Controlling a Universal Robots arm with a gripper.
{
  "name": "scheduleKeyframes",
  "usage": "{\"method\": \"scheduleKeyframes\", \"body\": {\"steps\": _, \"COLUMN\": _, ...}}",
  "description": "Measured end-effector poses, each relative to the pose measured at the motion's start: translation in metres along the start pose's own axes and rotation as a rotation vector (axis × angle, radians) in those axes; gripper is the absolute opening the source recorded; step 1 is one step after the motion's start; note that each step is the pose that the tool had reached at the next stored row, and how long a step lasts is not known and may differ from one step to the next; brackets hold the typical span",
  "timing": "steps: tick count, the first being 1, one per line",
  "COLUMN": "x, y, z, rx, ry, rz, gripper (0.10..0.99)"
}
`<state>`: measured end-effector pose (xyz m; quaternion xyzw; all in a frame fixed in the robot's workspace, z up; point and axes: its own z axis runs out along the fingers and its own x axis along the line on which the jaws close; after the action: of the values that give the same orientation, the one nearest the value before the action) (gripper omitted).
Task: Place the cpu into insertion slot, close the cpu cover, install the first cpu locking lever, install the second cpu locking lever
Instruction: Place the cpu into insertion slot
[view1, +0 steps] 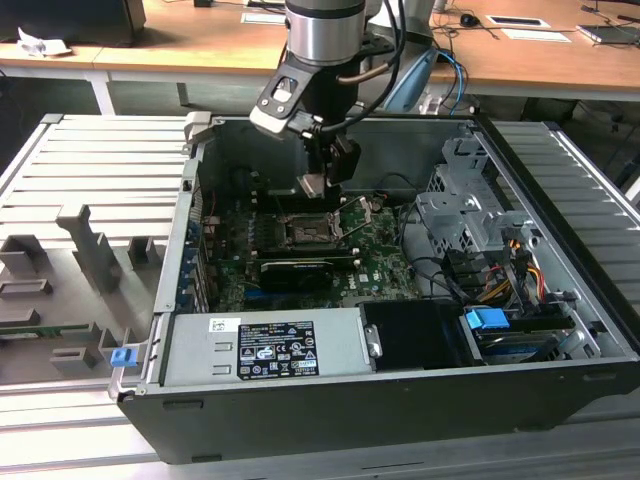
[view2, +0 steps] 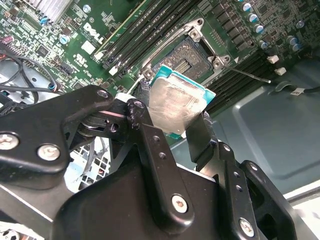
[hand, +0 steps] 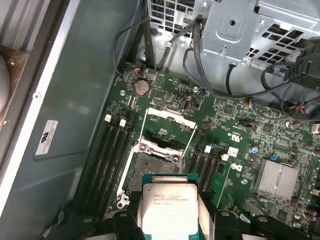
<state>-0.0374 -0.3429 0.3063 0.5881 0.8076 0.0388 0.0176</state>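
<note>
We judge the step in hand to be the first one, placing the chip. The black two-fingered hand (view2: 170, 119) is clamped on the small, flat, square cpu (view2: 177, 105) with the pale silver-grey metal face, one finger on each opposite edge. The square black insertion slot (hand: 152, 165), metal-rimmed and unoccupied, lies just beyond and below the fingertips, apart from the chip, in the green circuit board (hand: 240, 165). The thin silver metal-frame cpu cover (hand: 172, 116) stands raised on the far side of the slot from the hand. In our judgement, seating calls for the chip to be level, squared to the recess and lowered straight.
</note>
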Motion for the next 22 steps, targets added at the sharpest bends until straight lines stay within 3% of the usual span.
{"method": "scheduleKeyframes", "body": {"steps": 17, "x": 0.0003, "y": -0.0018, "z": 0.0052, "rx": -0.001, "ry": -0.0018, "rz": 0.021, "gripper": 0.533}}
{"method": "scheduleKeyframes", "body": {"steps": 22, "x": 0.0002, "y": -0.0023, "z": 0.0112, "rx": -0.003, "ry": -0.0127, "rz": 0.150, "gripper": 0.533}}
